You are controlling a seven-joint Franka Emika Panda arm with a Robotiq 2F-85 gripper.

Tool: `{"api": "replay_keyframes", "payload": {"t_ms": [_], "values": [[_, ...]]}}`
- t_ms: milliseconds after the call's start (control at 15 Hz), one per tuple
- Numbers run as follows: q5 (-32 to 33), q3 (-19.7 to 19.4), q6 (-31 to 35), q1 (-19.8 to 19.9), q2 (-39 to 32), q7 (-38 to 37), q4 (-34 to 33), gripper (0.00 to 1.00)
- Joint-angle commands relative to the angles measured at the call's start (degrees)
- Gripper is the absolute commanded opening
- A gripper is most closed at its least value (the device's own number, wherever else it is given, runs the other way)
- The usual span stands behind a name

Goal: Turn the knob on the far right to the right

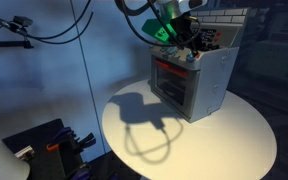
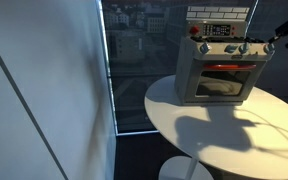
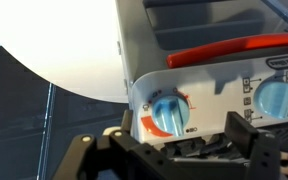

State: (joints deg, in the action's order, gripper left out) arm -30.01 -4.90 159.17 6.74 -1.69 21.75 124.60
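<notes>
White table (image 1: 234, 140); oven's (image 1: 199, 85) ridged blue knob (image 3: 167, 112)

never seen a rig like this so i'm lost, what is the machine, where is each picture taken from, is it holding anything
The machine is a robot arm ending in a two-finger gripper. Two pictures come from cameras standing outside the robot; the third comes from a camera on its wrist, looking past its fingers. On the round white table stands a toy oven with blue knobs on its top panel. In the wrist view the gripper is close to one blue knob, jaws apart, holding nothing.
</notes>
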Motion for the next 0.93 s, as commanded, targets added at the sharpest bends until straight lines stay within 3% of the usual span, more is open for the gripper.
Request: {"api": "replay_keyframes", "payload": {"t_ms": [0, 333, 533, 867], "values": [[1.04, -0.23, -1.47, 0.14, -0.09, -1.42, -0.93, 0.63], [1.27, -0.28, -1.48, 0.16, -0.22, -1.54, -1.03, 0.23], [1.71, -0.32, -1.39, 0.17, -0.43, -1.75, -1.12, 0.21], [2.34, -0.42, -1.24, 0.16, -0.72, -2.03, -1.17, 0.44]]}}
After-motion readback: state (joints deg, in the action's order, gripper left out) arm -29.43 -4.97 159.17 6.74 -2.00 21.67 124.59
